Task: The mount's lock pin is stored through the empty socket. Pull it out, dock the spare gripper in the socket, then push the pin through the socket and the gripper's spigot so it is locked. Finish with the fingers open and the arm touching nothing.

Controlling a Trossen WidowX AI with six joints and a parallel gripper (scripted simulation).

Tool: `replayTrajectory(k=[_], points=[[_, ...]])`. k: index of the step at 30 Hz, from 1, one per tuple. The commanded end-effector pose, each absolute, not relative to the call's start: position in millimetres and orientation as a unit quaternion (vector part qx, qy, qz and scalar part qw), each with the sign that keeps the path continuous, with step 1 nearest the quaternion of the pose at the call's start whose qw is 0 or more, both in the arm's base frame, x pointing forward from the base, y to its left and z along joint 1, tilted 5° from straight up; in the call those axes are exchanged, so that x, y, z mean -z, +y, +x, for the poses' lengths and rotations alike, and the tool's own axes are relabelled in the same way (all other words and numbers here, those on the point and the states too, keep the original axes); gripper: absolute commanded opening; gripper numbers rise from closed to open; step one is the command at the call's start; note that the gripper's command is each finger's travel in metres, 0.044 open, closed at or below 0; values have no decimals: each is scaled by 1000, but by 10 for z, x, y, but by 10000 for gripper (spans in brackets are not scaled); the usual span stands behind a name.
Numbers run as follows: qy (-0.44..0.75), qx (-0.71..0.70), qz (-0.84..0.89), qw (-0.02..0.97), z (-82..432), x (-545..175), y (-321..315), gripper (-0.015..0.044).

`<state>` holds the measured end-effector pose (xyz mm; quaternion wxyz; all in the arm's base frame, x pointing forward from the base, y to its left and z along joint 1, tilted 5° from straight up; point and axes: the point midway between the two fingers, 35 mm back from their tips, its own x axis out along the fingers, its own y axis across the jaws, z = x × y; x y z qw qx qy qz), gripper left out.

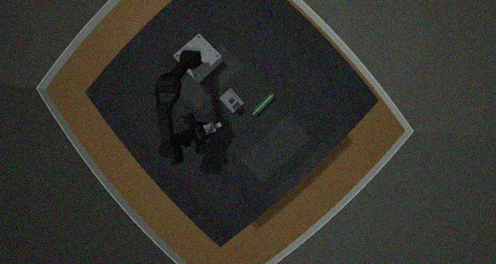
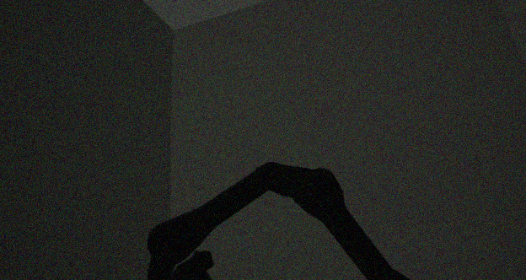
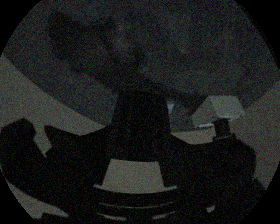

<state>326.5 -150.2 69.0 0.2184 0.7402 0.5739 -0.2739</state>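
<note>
The mount [image 1: 226,98] is a small pale block with a dark square socket, near the middle of the top view. The green lock pin [image 1: 263,104] lies on the dark surface to its right, apart from the mount and out of the socket. The spare gripper [image 1: 210,128] [image 3: 140,125] shows a pale plate and small pale spigot below and left of the mount; its dark body stands between my fingers in the wrist view. My gripper [image 1: 198,132] is shut on that dark body. Whether it is lifted is too dark to tell. The exterior view shows only dark arm links.
The arm's pale base plate [image 1: 207,53] is up and left of the mount. The dark mat [image 1: 278,56] has an orange border [image 1: 123,159] with a pale edge. A faint lighter rectangle [image 1: 276,149] is below the pin. A pale block [image 3: 226,107] shows beyond the right finger.
</note>
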Motion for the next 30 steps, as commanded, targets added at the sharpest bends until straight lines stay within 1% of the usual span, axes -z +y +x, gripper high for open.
replayTrajectory(k=[1,12,30], points=[[573,272,741,222,3259,-800,-1513,0],[575,272,738,225,3261,-742,-1491,0],[597,233,665,384,3222,-945,-1145,0]])
